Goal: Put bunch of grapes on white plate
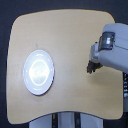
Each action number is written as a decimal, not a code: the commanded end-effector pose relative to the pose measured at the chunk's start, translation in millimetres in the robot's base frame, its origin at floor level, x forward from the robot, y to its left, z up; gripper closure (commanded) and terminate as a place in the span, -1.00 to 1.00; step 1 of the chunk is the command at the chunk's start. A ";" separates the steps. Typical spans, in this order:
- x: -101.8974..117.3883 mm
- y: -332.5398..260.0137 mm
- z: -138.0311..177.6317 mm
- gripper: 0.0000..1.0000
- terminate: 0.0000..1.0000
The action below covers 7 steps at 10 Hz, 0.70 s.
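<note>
Overhead exterior view of a pale wooden bench (75, 45) with rounded corners. The robot arm (112, 47) enters from the exterior view's right edge, where it is cut off; only its grey-white forearm and wrist housing show. The gripper (91, 66) points down toward the bench surface, and its jaws appear as a small dark blur. Whether the jaws are spread, pressed together or pinching something cannot be told at this resolution. A dark mass at the jaw tips may be the bunch of grapes (90, 69); it cannot be separated from the jaws themselves, and no leaf or stem is resolvable. Whether this mass rests on the bench or is lifted clear of it is likewise unclear.

The white plate (39, 72) lies flat on the bench, well apart from the jaws, toward the exterior view's left. Its glossy centre carries a bright glare, and nothing is seen lying in it. The bench's lower edge gives way to pale structures too indistinct to name.
</note>
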 end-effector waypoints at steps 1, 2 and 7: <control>-11.0 51.9 28.0 1.00 -1.00; -17.8 82.6 20.8 1.00 -1.00; -21.6 225.5 -2.6 1.00 -1.00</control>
